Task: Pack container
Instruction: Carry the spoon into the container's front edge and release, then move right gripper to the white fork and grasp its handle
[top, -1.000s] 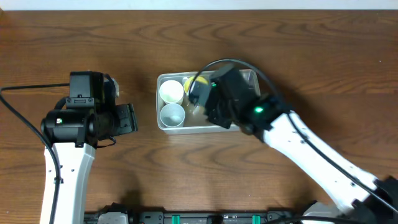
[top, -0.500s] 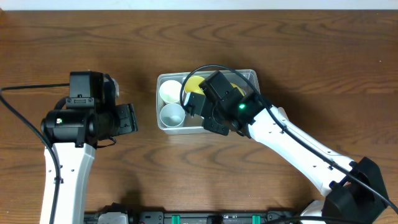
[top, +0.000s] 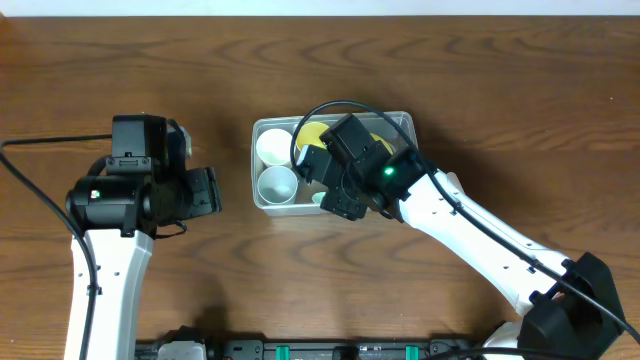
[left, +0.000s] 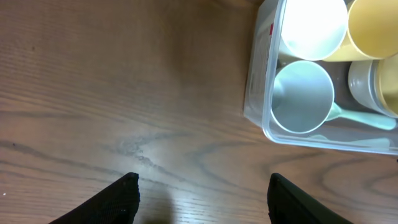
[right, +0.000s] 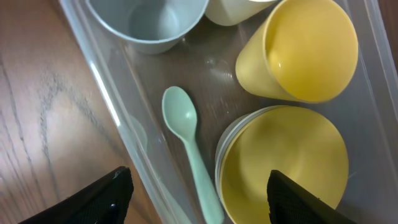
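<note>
The clear plastic container (top: 262, 198) stands mid-table. It holds a white cup (top: 276, 148), a pale blue cup (top: 278, 185), a yellow cup (right: 308, 53), stacked yellow bowls (right: 283, 165) and a pale green spoon (right: 193, 155) lying along the near wall. My right gripper (right: 199, 199) is open and empty, just above the spoon and the container's near wall (right: 109, 93). My left gripper (left: 199, 199) is open and empty over bare table, left of the container (left: 258, 93).
The brown wooden table (top: 480, 80) surrounds the container. The right arm (top: 480, 240) reaches in from the lower right. The left arm (top: 110, 220) stands at the left side.
My right gripper moved down and toward the container's near wall. The pale green spoon now lies in the container beneath it. The left arm has not moved.
</note>
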